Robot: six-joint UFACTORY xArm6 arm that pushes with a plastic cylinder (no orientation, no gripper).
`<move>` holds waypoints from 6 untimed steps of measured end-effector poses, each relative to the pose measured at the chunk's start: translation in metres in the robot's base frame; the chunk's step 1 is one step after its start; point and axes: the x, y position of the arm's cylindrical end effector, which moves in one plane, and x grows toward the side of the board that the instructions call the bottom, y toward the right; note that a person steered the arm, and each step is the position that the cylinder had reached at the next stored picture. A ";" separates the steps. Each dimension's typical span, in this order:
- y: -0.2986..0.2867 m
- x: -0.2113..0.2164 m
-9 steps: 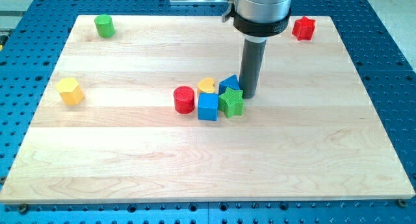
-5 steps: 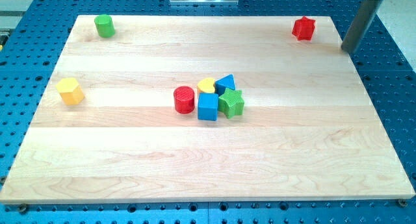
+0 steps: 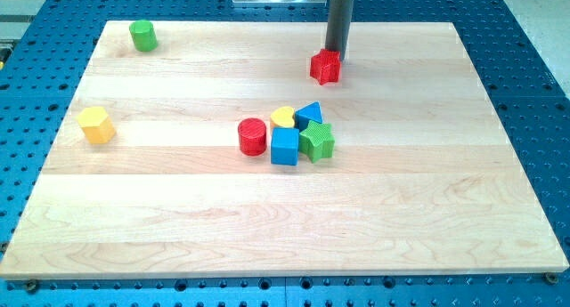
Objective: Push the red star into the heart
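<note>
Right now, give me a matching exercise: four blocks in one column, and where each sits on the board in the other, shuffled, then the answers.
Blocks:
1. red star
2. green cylinder
3. yellow hexagon
4. blue cube

Places:
A. the view's top left corner
B. in the central cluster, left of the green star
C. just below my tip
D. alone near the view's left edge

Pairs: 1-C, 2-A, 3-D, 4-B
</note>
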 end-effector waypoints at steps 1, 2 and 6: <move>-0.074 0.053; -0.076 0.051; 0.011 0.052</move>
